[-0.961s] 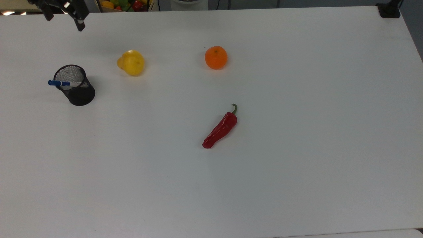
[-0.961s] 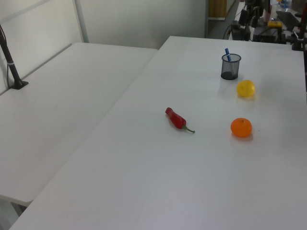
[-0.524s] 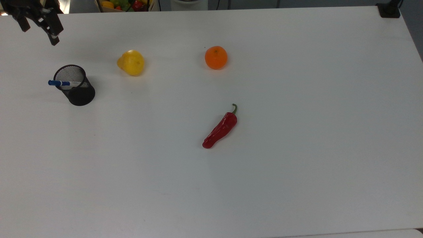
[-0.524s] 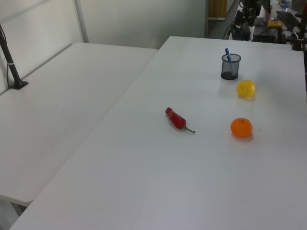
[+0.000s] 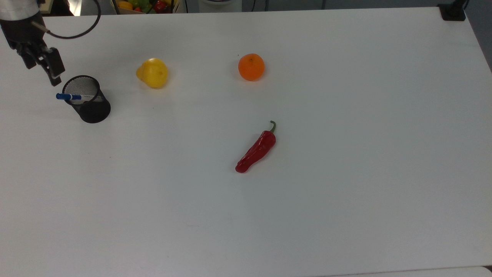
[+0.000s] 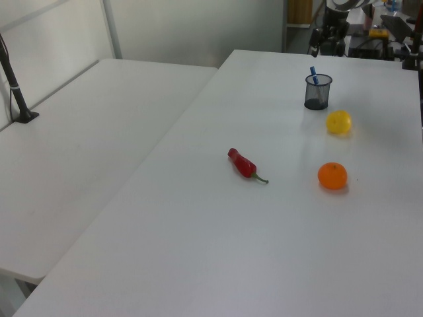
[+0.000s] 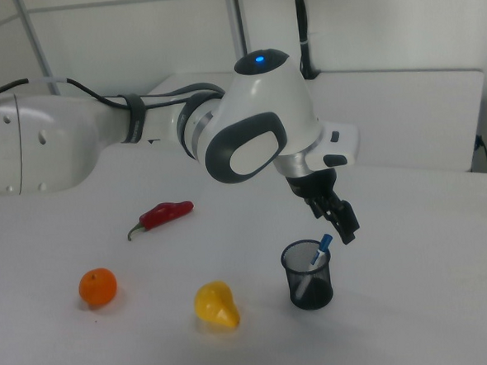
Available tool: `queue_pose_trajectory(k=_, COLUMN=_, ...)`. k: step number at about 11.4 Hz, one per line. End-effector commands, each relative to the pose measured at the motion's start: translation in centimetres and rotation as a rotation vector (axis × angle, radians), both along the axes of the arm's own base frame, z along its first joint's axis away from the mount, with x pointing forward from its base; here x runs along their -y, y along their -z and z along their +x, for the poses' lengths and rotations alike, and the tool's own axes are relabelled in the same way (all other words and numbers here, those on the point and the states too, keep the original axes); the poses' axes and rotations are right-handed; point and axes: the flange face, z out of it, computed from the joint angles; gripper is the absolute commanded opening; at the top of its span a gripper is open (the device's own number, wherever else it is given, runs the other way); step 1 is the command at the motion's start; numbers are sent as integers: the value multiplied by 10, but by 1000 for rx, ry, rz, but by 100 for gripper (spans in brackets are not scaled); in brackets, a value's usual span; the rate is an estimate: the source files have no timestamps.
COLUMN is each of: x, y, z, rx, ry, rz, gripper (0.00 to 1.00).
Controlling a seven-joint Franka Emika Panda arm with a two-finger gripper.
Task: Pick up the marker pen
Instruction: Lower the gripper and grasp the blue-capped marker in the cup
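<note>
Your gripper [image 5: 48,69] hangs beside the cup [image 5: 87,100] holding the marker [image 5: 73,97]; it's open, but I can't tell how wide, or whether it's closing.

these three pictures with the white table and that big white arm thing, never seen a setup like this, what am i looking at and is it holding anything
It is one robot arm, photographed at the same moment by three fixed cameras. The top view looks straight down on the white table; the left view and the right view look across it from opposite sides.

The dark claw at the arm's tip is its gripper. It holds nothing: it hangs just above and beside a black mesh cup, not touching it.

A marker pen, white with a blue cap, stands tilted in that cup, cap sticking out over the rim. That pen is what the arm is meant to take.

Also lying on the table, well apart from each other: a yellow pear-shaped fruit, an orange and a red chili.
</note>
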Motion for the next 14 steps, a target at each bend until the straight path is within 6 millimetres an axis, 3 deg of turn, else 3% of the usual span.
queue_pose_trajectory(k=1, x=-8, y=6, z=15, rx=51, ry=40, rz=13, gripper=76)
queue_pose_trajectory(k=8, x=-20, y=49, z=27, rx=6, ry=16, rz=-2, gripper=64)
queue_pose_trajectory(k=14, x=-26, y=57, z=26, rx=-14, ry=6, rz=10, gripper=29)
